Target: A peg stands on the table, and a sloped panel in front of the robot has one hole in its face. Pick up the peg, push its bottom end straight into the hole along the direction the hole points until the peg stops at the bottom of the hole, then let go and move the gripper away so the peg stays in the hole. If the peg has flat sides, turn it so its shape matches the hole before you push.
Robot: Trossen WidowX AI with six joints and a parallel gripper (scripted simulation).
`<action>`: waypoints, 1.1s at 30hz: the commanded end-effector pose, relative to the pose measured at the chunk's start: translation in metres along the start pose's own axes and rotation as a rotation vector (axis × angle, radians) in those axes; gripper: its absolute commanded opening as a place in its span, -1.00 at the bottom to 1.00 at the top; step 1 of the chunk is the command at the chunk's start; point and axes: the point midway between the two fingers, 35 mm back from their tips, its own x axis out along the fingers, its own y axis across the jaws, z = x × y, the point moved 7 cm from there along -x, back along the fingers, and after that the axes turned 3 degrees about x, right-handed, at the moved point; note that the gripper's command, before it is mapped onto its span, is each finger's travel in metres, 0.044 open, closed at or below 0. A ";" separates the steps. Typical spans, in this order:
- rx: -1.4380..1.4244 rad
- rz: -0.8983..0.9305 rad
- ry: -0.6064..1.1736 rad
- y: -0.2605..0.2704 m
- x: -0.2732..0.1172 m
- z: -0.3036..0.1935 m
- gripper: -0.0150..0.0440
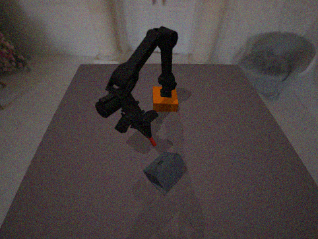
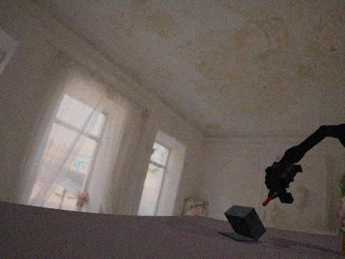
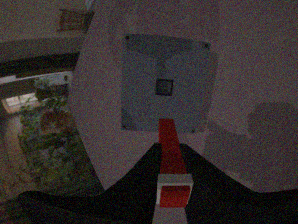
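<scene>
top looks down; exterior low; wrist faces panel [image 1: 169, 168] [image 2: 246, 222] [image 3: 142, 75]
</scene>
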 end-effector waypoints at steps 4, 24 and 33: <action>0.025 0.020 -0.014 -0.005 -0.003 0.005 -0.49; 0.044 0.039 -0.030 -0.007 0.028 0.011 -0.49; 0.051 0.048 -0.035 -0.008 0.040 0.013 -0.49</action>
